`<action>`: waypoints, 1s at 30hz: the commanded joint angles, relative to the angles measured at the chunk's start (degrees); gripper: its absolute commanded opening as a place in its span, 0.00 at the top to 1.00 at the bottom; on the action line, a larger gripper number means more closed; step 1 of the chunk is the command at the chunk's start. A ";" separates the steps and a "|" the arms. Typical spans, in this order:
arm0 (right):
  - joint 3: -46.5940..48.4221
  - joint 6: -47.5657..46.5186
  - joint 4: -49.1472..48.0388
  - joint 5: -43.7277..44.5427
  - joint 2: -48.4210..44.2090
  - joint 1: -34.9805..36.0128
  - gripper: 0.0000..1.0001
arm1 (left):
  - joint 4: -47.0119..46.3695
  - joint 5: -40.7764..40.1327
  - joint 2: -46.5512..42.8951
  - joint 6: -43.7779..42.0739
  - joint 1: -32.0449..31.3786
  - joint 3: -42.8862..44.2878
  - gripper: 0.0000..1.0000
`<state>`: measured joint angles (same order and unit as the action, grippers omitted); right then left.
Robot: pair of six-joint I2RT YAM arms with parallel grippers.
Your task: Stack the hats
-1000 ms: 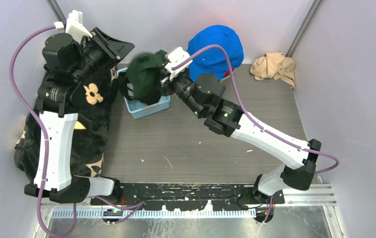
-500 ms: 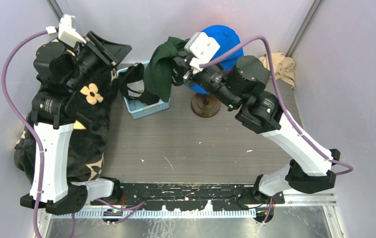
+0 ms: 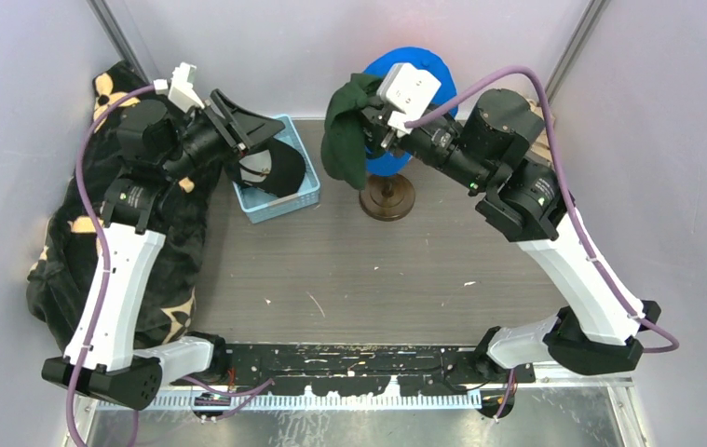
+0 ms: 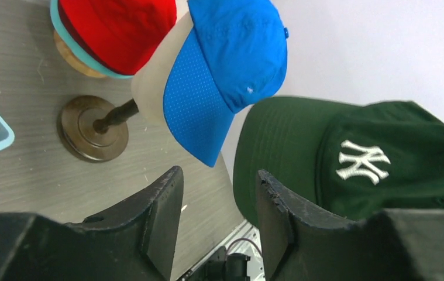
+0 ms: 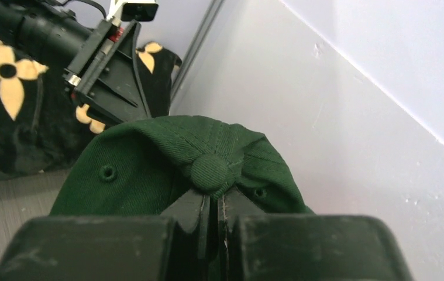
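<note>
My right gripper (image 3: 368, 116) is shut on the crown of the dark green "NY" cap (image 3: 343, 140), pinching the fabric by the top button (image 5: 210, 173). The cap hangs in the air just left of the stand. On the stand's cream head form (image 4: 155, 76) sits the blue cap (image 3: 405, 63); a red hat (image 4: 120, 29) with a teal rim (image 4: 60, 26) is beside it. A black cap (image 3: 275, 168) lies in the blue basket (image 3: 284, 200). My left gripper (image 3: 261, 130) hovers over the basket, open and empty, its fingers (image 4: 161, 216) apart.
The stand's round wooden base (image 3: 387, 197) rests on the grey table to the right of the basket. A black cloth with cream flowers (image 3: 70, 251) covers the left edge under the left arm. Walls close in on three sides.
The right gripper has lifted the green cap out of the basket and carried it right, up beside the blue cap. The left gripper has opened and swung right, over the basket.
</note>
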<state>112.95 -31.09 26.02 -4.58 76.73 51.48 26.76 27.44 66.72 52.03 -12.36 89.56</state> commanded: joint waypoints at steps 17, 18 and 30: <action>-4.39 9.83 -7.09 -17.12 -0.84 -7.99 0.99 | -28.11 16.96 -4.14 13.31 0.06 -16.80 0.45; -4.38 10.06 -7.20 -17.54 -0.72 -7.99 0.99 | -28.54 17.16 -4.21 13.62 0.08 -17.42 0.45; -3.91 11.20 -8.68 -19.97 1.32 -8.09 0.99 | -41.82 18.24 -4.14 23.55 0.07 -26.28 0.44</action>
<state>107.77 -21.04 22.50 -22.98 77.56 43.64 -5.91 43.94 63.61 71.11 -12.36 64.34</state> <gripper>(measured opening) 0.094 0.555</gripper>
